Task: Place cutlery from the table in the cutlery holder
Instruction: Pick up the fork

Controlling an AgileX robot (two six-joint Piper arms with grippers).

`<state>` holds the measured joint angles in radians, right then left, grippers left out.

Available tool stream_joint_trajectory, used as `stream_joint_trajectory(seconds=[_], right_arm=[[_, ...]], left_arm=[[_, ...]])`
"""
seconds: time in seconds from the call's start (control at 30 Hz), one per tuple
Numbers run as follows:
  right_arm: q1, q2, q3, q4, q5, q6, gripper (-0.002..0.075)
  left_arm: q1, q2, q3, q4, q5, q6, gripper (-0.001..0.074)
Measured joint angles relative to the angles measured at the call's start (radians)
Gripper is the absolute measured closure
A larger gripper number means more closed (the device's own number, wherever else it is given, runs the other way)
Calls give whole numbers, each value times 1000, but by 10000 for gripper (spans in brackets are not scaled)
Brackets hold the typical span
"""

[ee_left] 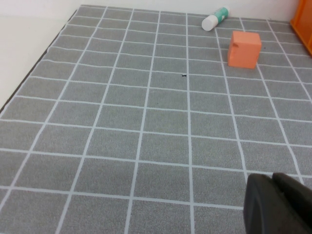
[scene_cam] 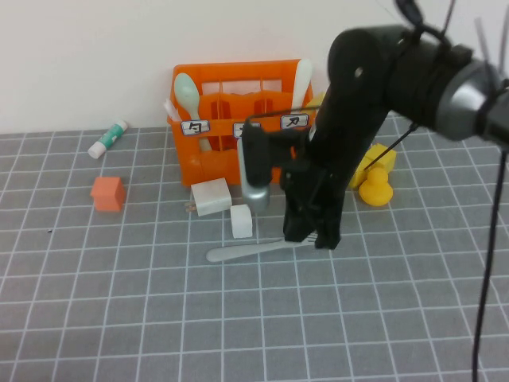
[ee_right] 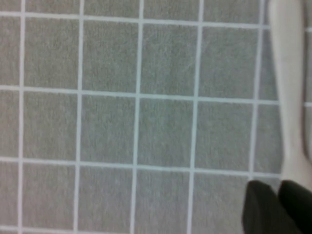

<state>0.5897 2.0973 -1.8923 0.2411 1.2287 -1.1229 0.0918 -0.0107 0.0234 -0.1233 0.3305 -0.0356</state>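
Note:
The light grey fork [scene_cam: 242, 250] lies flat on the grey mat in front of the orange cutlery holder [scene_cam: 208, 151]. In the high view my right gripper [scene_cam: 312, 236] is raised over the fork's tine end, which it partly hides. In the right wrist view the fork's handle [ee_right: 288, 97] runs beside the fingertips [ee_right: 261, 207], which are close together with nothing between them. My left gripper [ee_left: 275, 204] is shut and empty above bare mat, and is out of the high view.
A mint-green spoon [scene_cam: 188, 92] and a white utensil [scene_cam: 302, 78] stand in the holder. Two white blocks [scene_cam: 211, 196] lie by the fork's handle. Yellow ducks [scene_cam: 375, 187] sit at the right, and an orange cube [scene_cam: 107, 193] and a small tube [scene_cam: 107, 139] at the left.

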Motion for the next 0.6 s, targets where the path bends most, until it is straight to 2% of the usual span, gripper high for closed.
stream_joint_trajectory(seconds=[0.17, 0.23, 0.6], right_arm=[[5, 45, 0, -2, -37, 18, 514], [9, 52, 0, -8, -64, 21, 477], [13, 120, -1, -15, -158, 29, 445]], left_arm=[[0, 0, 0, 0, 0, 0, 736], [0, 0, 0, 0, 1, 0, 736], [0, 0, 0, 0, 2, 0, 736]])
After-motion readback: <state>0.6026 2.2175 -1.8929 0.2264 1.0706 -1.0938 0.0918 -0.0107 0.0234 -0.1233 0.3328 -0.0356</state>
